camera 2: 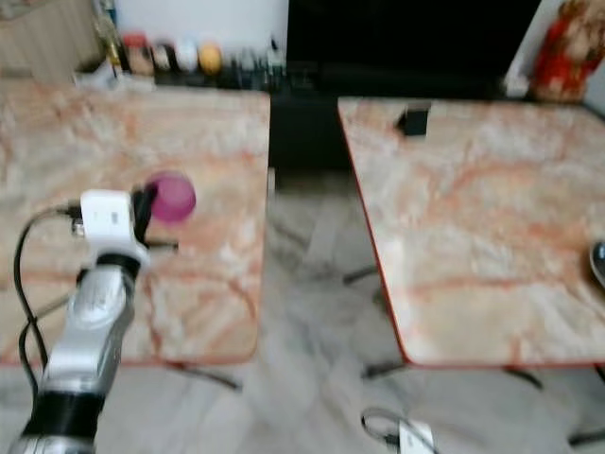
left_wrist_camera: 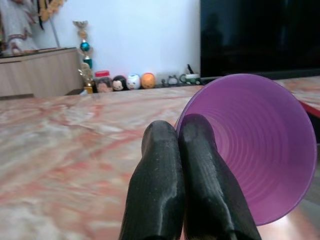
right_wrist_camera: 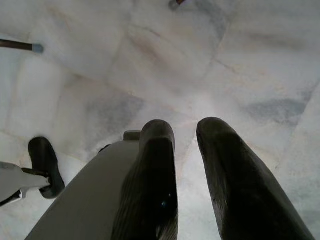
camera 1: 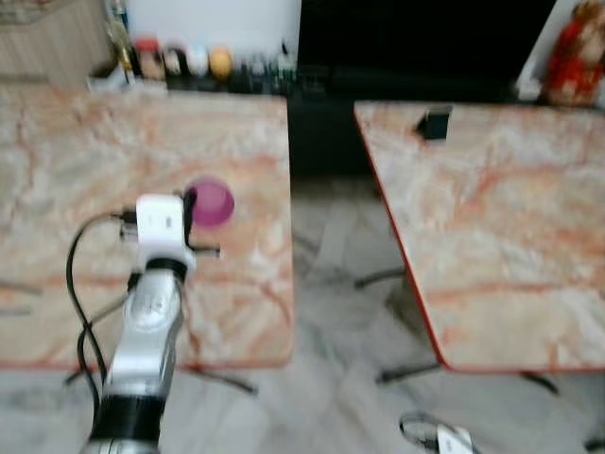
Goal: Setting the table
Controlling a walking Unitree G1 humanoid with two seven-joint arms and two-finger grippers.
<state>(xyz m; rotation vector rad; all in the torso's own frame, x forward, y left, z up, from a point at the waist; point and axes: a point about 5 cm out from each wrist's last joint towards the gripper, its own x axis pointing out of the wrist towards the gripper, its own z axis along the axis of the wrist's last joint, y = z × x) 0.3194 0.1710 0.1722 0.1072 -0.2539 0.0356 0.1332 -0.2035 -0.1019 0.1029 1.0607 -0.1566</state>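
A purple plastic cup (camera 1: pixel 214 202) hangs tipped on its side just above the left marble table (camera 1: pixel 85 151). My left gripper (left_wrist_camera: pixel 179 131) is shut on the cup's rim (left_wrist_camera: pixel 260 150), with one finger inside the cup and one outside. The arm reaches out over that table's front half, its white wrist block (camera 1: pixel 161 222) just left of the cup. A second marble table (camera 1: pixel 501 218) stands to the right. My right gripper (right_wrist_camera: pixel 185 131) hangs idle over the floor, open with nothing between its fingers.
A tiled floor gap (camera 1: pixel 331 284) separates the two tables. Small figurines and bottles (camera 1: pixel 180 61) line a low shelf at the back beside a black screen (camera 1: pixel 416 38). On the right table sit a small black object (camera 1: pixel 435 123) and a dark dish (camera 2: pixel 598 263).
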